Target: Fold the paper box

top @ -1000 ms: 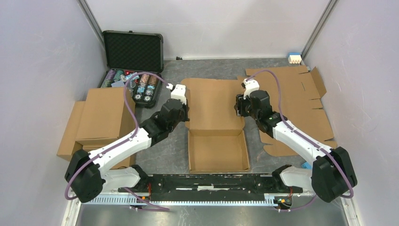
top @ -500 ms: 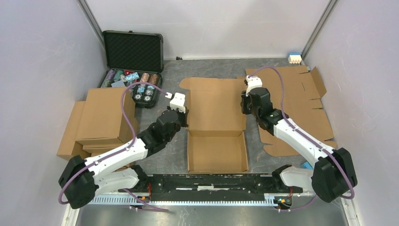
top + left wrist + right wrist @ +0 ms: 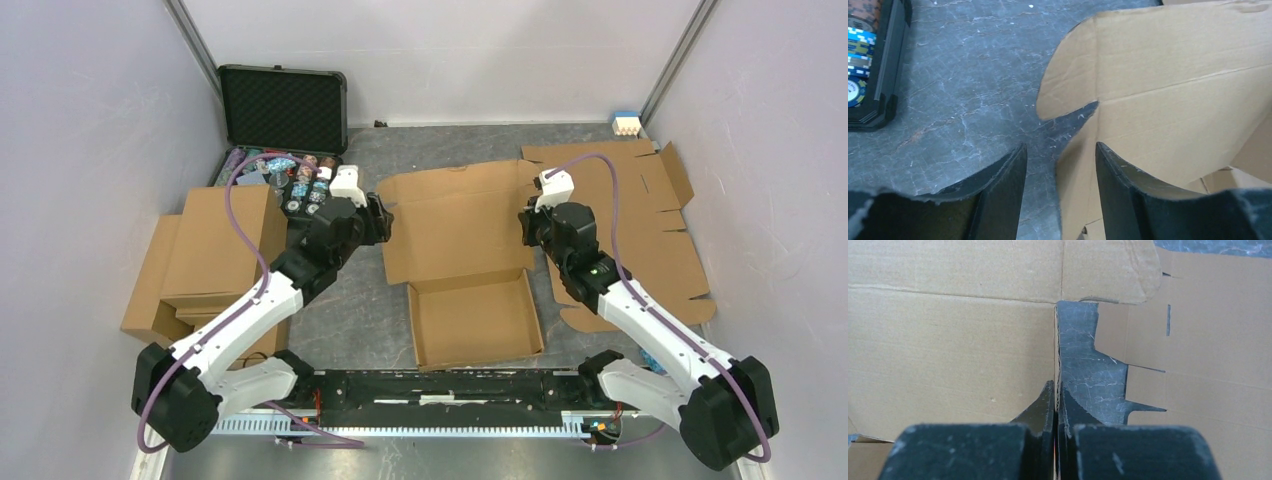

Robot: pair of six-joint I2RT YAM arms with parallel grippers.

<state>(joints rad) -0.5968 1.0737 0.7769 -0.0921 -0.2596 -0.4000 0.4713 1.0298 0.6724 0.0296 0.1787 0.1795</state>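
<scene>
Right gripper (image 3: 1055,390) is clamped tight, my two fingers pinching the thin right edge of the paper box (image 3: 455,225), and the cardboard seam runs straight up out of the pinch. Left gripper (image 3: 1059,146) is spread apart, and the left edge of the same big panel sits in the gap between the fingers (image 3: 1003,190). I cannot tell whether either pad is touching it.

The box sits mid-table (image 3: 350,300), turned a little askew. Its wide flat panel with rounded corner flaps lies on the far side. The shallow tray with its raised walls lies on the near side, close to my bases.

Now the neighbours. On my left, the open black case (image 3: 283,105) is near my wrist, and its rows of poker chips (image 3: 300,185) show just behind the left gripper. In the left wrist view only bare grey table separates the case corner from the panel's flap. Further left is a stack of brown boxes (image 3: 215,245), which my left forearm runs alongside.

On my right, flat cardboard sheets (image 3: 640,215) with slits and tabs spread under my right forearm. Their notched edge comes just beside the pinched edge, with a narrow strip of table between them. A small blue and white block (image 3: 626,124) sits in the far right corner, right by the far edge of the flat cardboard sheets.
</scene>
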